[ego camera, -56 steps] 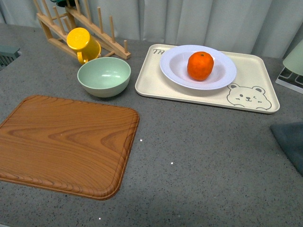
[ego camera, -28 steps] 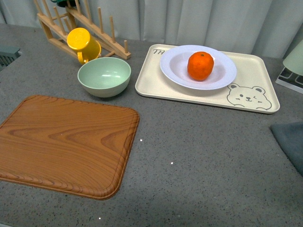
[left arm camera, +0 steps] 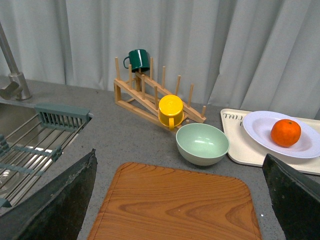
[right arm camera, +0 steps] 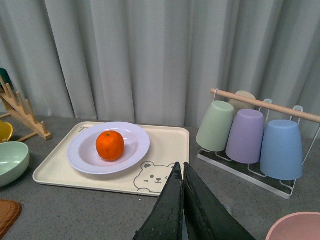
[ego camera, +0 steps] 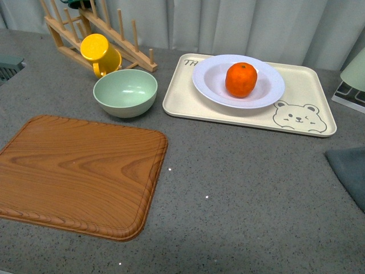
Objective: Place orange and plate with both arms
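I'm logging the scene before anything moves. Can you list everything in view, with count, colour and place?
orange: 1, orange, in the plate
plate: 1, white, on the tray
tray: 1, beige, bear print
bowl: 1, pale green, left of tray
mug: 1, yellow, on wooden rack
green mug: 1, rack top
board: 1, wood, front left
cups: 3 hanging: green, purple, blue
left tool: open
right tool: shut
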`<state>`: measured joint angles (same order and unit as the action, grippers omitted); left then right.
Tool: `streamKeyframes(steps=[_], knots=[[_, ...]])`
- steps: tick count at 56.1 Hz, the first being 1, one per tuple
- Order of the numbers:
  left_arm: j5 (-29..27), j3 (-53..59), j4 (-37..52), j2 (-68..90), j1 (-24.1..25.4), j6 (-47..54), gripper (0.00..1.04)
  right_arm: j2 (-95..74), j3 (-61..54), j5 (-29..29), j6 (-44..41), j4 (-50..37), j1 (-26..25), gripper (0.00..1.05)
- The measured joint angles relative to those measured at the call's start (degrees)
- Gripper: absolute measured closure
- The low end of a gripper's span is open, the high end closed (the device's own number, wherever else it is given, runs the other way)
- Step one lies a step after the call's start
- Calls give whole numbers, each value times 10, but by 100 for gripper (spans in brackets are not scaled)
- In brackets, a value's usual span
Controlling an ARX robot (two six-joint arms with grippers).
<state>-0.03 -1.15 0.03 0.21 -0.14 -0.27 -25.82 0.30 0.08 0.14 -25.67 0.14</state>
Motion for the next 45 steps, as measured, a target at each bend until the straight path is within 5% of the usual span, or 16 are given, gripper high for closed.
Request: streamKeyframes(steps=[45], knots=[[0,0,0,0,0,0,6,188,1,0,0,193,0,104]])
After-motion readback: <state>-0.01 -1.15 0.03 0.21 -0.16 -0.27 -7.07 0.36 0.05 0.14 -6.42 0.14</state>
